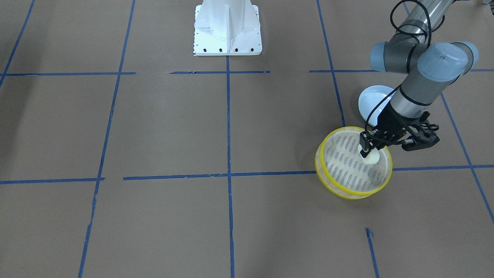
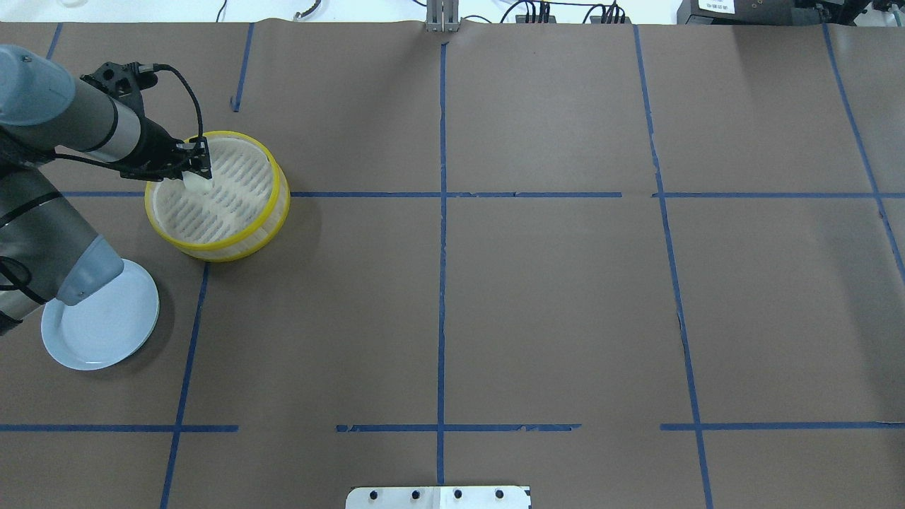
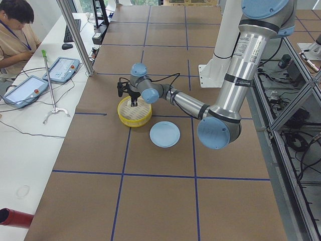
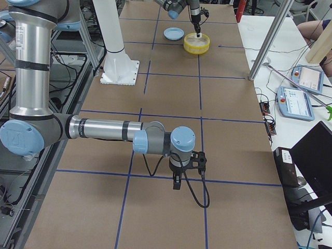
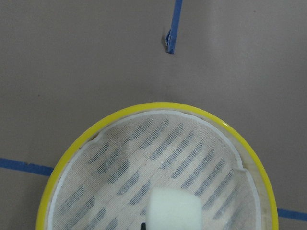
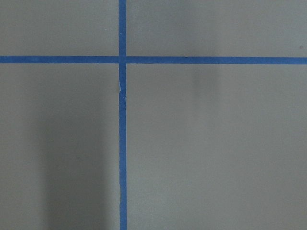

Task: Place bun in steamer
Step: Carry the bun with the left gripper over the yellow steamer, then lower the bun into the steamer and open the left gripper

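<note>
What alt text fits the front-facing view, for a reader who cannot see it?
The left arm's fingers hold a white bun inside a yellow-rimmed steamer on a brown table. A pale blue plate lies close by.

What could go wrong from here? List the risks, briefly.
1. The bun, apparently pinched in the left tool, hangs near the middle of the steamer; dropped here, it may still roll to the rim.
2. The tool is low over the steamer; pulling out sideways could catch the yellow rim and drag it.
3. The soft bun may cling to a finger on release.
</note>
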Controlling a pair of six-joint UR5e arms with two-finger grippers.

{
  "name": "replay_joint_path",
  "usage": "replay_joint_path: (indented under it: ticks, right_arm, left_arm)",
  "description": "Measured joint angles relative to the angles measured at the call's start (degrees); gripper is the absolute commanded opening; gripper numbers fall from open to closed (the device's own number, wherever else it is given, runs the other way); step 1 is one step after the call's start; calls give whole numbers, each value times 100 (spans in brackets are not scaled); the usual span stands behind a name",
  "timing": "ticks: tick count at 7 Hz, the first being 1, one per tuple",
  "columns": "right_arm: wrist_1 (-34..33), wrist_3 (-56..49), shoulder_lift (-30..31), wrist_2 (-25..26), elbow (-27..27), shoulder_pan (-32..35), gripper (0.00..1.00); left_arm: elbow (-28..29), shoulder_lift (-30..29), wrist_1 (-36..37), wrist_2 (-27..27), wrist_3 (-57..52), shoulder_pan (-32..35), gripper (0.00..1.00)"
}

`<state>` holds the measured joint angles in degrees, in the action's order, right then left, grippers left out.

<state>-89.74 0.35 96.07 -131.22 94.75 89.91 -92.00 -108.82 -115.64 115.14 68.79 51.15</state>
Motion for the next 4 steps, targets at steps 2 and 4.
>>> replay_joint_path:
  ticks: [2, 4]
  right_arm:
    - [0, 0, 0, 0, 0, 0, 100]
    - [0, 0, 0, 0, 0, 0, 100]
  left_arm:
    - [162, -58, 38, -188, 139, -262, 36]
    - [238, -94, 42, -232, 159, -360, 40]
